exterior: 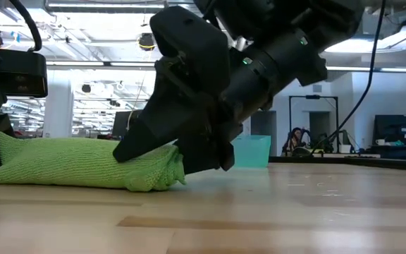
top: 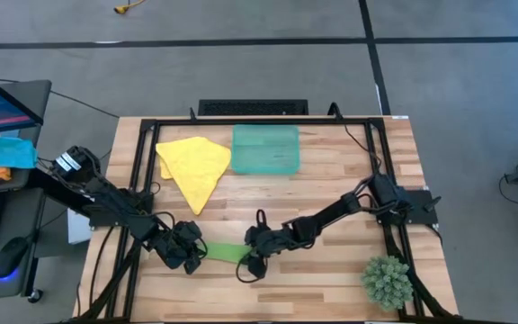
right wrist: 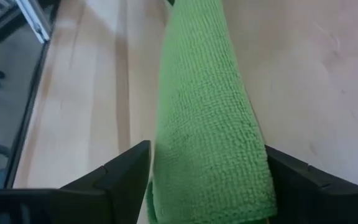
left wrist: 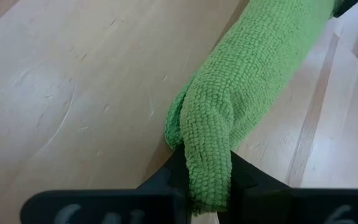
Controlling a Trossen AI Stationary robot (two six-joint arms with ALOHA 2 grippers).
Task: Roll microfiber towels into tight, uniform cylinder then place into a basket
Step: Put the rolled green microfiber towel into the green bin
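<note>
High view sets my two claws at either end of the rolled green towel near the table's front edge, my left gripper facing my right gripper, with the yellow towel and teal basket far back, side by side. Only my left wrist view shows those fingers pinched tight on the roll's end; my right wrist view shows wide-spread fingers flanking the cloth, grip uncertain.

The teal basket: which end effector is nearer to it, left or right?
Right. The right end effector is at the green towel's right end, below the basket; the left end effector grips the towel's other end, farther left.
</note>
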